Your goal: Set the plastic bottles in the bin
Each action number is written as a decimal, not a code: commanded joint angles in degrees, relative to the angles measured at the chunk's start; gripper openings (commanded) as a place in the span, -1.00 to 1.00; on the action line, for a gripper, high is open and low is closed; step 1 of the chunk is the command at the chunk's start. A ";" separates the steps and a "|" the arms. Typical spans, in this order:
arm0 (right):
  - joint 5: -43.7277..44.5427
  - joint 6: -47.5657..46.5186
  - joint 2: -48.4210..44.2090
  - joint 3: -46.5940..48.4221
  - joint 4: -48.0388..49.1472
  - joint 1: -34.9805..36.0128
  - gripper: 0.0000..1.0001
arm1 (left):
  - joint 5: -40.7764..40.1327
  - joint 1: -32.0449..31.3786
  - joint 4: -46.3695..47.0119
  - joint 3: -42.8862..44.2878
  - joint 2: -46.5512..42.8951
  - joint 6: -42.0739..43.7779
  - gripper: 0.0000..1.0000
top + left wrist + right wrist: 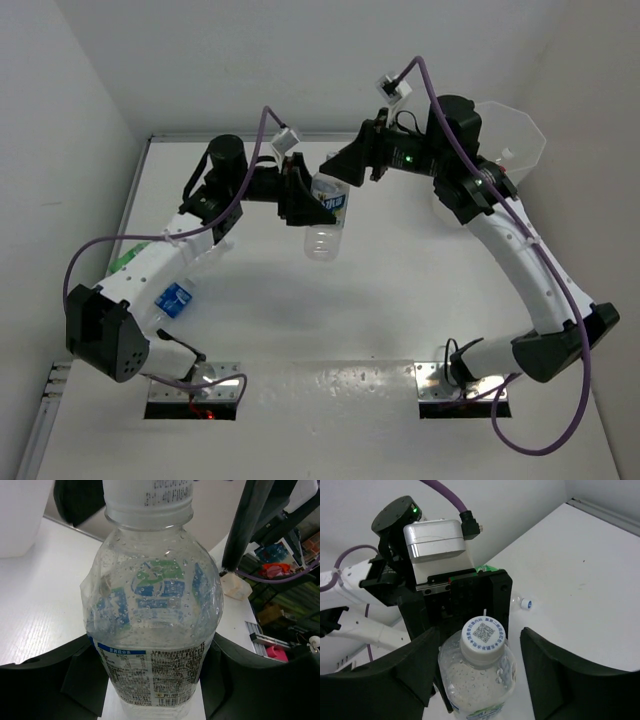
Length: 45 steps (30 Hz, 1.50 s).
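A clear plastic bottle (325,215) with a blue and green label and a white cap hangs tilted above the middle of the table. My left gripper (303,203) is shut on its lower body, and the dark fingers (60,675) press both sides of the bottle (155,605). My right gripper (342,170) comes from the back right. Its fingers (415,665) straddle the bottle's shoulder (480,685) just below the cap (483,636), with a narrow gap at the right finger. The bin (515,135) stands at the back right, behind the right arm.
A second bottle with a blue label (172,300) lies under the left arm. Near it is a bright green bottle (125,258). A small bottle neck with a blue cap (522,603) lies on the table. The bin's white wall (20,515) shows at the left wrist view's upper left.
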 commanded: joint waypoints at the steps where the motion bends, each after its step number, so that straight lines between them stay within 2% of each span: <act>1: 0.59 -1.15 0.32 1.57 2.27 1.38 0.21 | 0.10 -0.57 3.19 3.12 -1.14 1.34 -0.12; 3: 0.59 -1.07 0.32 1.22 2.35 1.91 0.03 | 0.10 -1.09 3.19 3.12 -1.14 1.34 -0.12; 4: 0.51 -0.98 0.41 1.39 2.62 2.00 -0.19 | 0.10 -1.09 3.19 3.64 -1.14 1.34 -0.12; 7: 0.59 -0.98 0.50 1.74 2.27 2.27 -0.53 | -0.43 -1.09 3.19 3.65 -1.14 1.34 -0.05; 8: 1.38 -0.98 0.50 1.83 2.18 2.27 -0.71 | -0.43 -1.09 3.19 3.65 -1.14 1.34 0.05; 9: 1.91 -1.50 0.50 2.18 2.18 2.18 -0.80 | -1.04 -1.09 3.19 3.65 -1.14 1.34 0.47; 11: 4.27 -2.12 0.23 3.14 1.04 1.92 -1.00 | -4.11 -1.09 -2.94 5.13 -1.14 3.08 0.89; 12: 5.42 -2.99 0.06 3.85 0.60 1.57 -1.00 | -8.56 -1.09 -6.62 5.93 -1.14 4.49 0.99; 15: 5.95 -3.09 0.41 6.84 -0.54 -3.70 -1.00 | -14.56 1.71 -17.80 8.56 -0.61 8.89 1.00; 17: 5.95 -3.00 0.24 9.81 -1.24 -11.05 -1.00 | -15.46 5.40 -26.02 12.67 0.26 13.96 1.00; 20: 5.78 -3.78 0.93 14.90 -2.04 -22.56 -1.00 | -18.26 11.37 -32.91 16.38 1.41 17.51 1.00; 22: 7.44 -5.80 1.38 16.94 -2.22 -29.44 -1.00 | -20.90 14.88 -33.55 17.27 1.41 16.90 1.00; 24: 13.91 -10.44 2.78 20.90 -2.83 -34.45 -1.00 | -22.84 19.55 -34.77 18.06 1.41 16.72 1.00; 26: 20.70 -14.24 3.13 18.81 0.05 -37.44 -1.00 | -23.64 22.44 -38.62 19.55 3.25 20.05 1.00; 27: 24.37 -15.38 2.70 17.58 3.72 -38.42 -1.00 | -26.77 22.46 -39.78 20.25 3.26 22.33 1.00; 29: 26.77 -16.00 3.13 13.71 7.35 -41.66 -1.00 | -30.47 23.60 -41.37 20.26 3.96 22.96 1.00; 36: 37.24 -25.05 7.87 9.84 14.04 -41.42 -1.00 | -44.80 24.13 -53.30 21.14 5.90 35.69 1.00; 37: 38.46 -26.80 9.01 8.96 14.13 -41.33 -0.97 | -49.69 24.13 -54.63 21.14 6.59 38.06 1.00; 38: 39.78 -26.99 10.24 8.78 13.96 -41.41 -0.88 | -51.30 24.13 -56.04 21.14 7.47 39.73 1.00; 39: 39.88 -27.17 11.47 8.86 13.00 -41.50 -0.72 | -52.80 24.13 -58.92 21.14 8.09 42.71 1.00; 40: 39.79 -27.17 12.27 8.95 11.95 -41.94 -0.33 | -55.77 24.13 -60.17 20.18 8.61 43.96 1.00; 43: 40.06 -25.24 12.71 9.04 9.65 -42.12 0.53 | -57.46 24.13 -65.01 17.47 10.29 49.49 1.00; 45: 39.88 -24.01 12.10 8.17 9.39 -42.12 0.64 | -57.47 23.61 -67.72 15.78 11.86 51.87 1.00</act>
